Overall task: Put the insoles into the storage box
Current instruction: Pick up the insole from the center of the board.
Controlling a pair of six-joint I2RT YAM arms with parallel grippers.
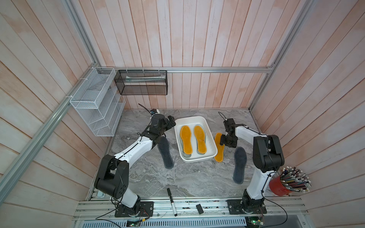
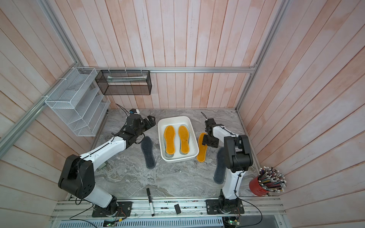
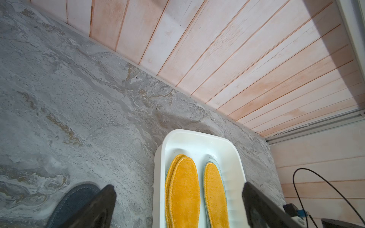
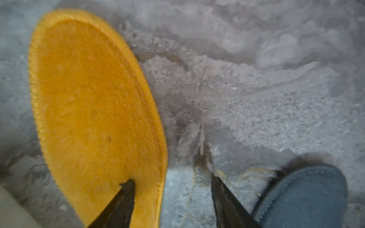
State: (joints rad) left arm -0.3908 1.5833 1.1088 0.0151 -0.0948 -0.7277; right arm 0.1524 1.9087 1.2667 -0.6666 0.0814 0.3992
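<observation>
While mustard-yellow fuzzy foot-shaped insole (image 1: 219,156) lies right of glossy white plastic storage box (image 1: 199,158), long axis near-far: right jaws parted astride its right edge.

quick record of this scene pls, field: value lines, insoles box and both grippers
storage box: holds yellow insoles stacked on pale insoles
loose yellow insole: on table, right of box
dark grey insoles: two on table, one either side of box
left gripper: open, empty, by box
right gripper: open, fingers straddling loose yellow insole's edge, nothing held
</observation>
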